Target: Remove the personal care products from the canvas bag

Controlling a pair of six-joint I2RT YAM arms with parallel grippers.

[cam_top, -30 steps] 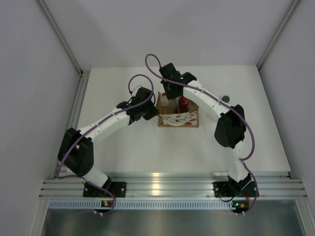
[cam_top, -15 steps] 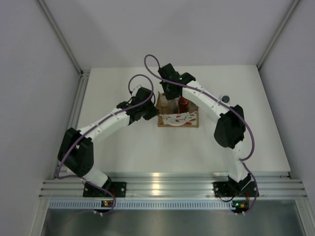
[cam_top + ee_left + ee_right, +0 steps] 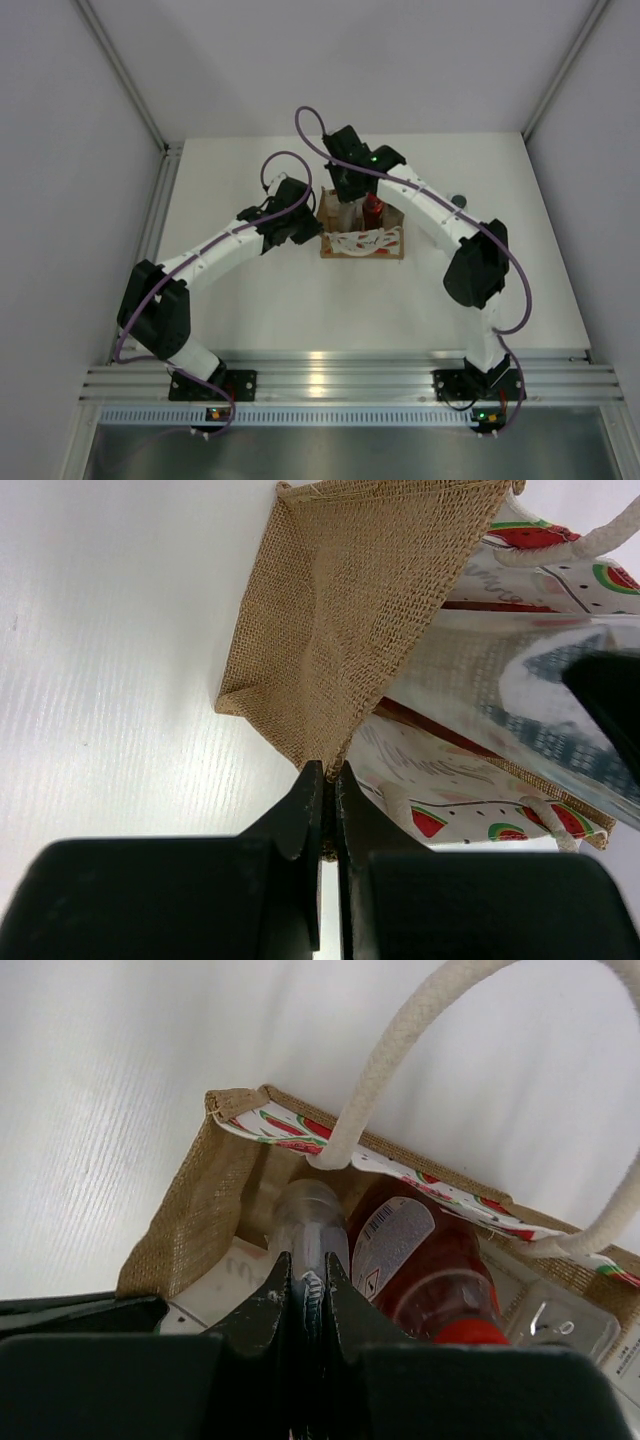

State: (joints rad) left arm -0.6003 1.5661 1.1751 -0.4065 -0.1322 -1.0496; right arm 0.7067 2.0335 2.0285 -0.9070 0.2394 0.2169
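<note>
Two grips set: left gripper (image 3: 328, 780), jaws pinched on the canvas bag (image 3: 340, 610) side fold, right gripper (image 3: 305, 1272), jaws clamped on the pale grey bottle (image 3: 308, 1210) inside it beside the red bottle (image 3: 430, 1260); best drawn straight up, clear of the handle (image 3: 400, 1040)

I see the bag (image 3: 340, 610) as coarse, rough woven cloth, with soft twisted cord handles (image 3: 400, 1050). The red bottle (image 3: 445, 1260) looks like glossy plastic, its label (image 3: 392, 1230) smooth paper. The pale bottle (image 3: 312, 1210) is shiny too. My table (image 3: 100, 630) is matt white, faintly grained.
</note>
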